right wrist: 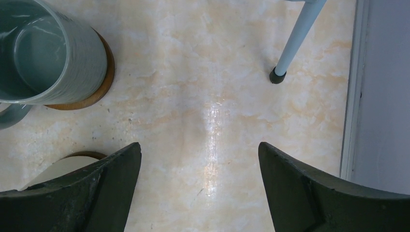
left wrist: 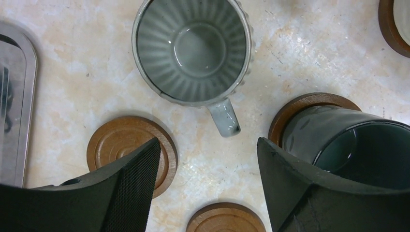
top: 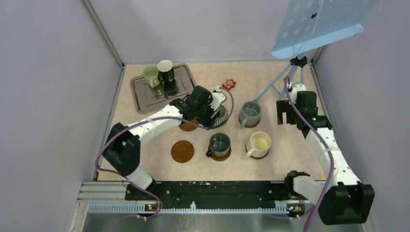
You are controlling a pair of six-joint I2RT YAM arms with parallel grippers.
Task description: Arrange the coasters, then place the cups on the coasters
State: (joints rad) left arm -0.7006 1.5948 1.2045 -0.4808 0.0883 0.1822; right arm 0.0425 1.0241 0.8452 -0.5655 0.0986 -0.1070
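Note:
A ribbed grey cup (left wrist: 193, 48) stands upright on a coaster, handle toward my left gripper (left wrist: 208, 145), which hangs open just short of it and holds nothing. A coaster's edge shows beneath that cup. Its left finger overlaps an empty brown coaster (left wrist: 123, 145); a second empty coaster (left wrist: 226, 220) lies below. The dark grey-green cup (left wrist: 348, 145), the cream cup (top: 258, 144) and the grey-blue cup (right wrist: 48, 53) each sit on a coaster. The pale green cup (top: 151, 75) and the black cup (top: 166, 71) stand on the tray. My right gripper (right wrist: 199, 145) is open over bare table.
The metal tray (top: 145, 99) lies at the back left. A small red packet (top: 228, 84) lies near the back. A tripod leg (right wrist: 295, 38) comes down at the back right, close to the side wall (right wrist: 382, 96).

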